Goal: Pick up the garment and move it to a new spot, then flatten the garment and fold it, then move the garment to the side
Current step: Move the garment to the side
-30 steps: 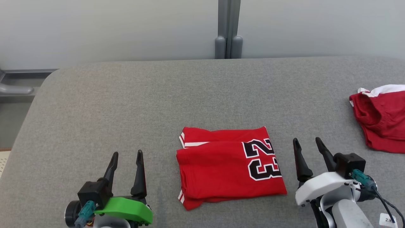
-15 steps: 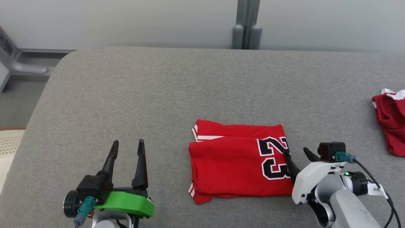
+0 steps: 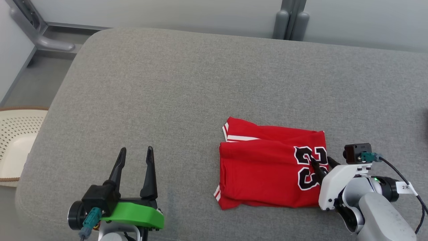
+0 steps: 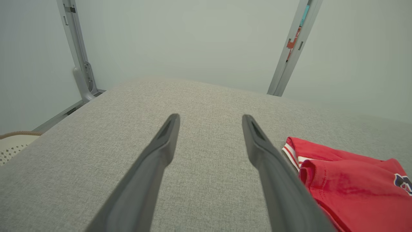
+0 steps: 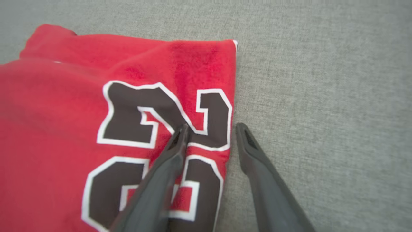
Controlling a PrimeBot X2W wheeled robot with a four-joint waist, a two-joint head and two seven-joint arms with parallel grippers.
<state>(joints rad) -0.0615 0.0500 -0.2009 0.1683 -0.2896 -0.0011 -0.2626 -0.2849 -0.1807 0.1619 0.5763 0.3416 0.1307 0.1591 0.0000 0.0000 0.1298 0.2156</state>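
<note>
With the garment (image 3: 267,170) lying folded at the frame's lower centre-right, we judge only the sideways move remains: our right tool (image 3: 321,158) straddles its right-hand edge, jaws apart, nothing gripped, and our left tool (image 3: 136,149) gapes empty.

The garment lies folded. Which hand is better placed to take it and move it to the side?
The right hand: it straddles the right edge of the folded garment, by the number. The left hand stands open over the bare grey surface, apart from the garment.
</note>
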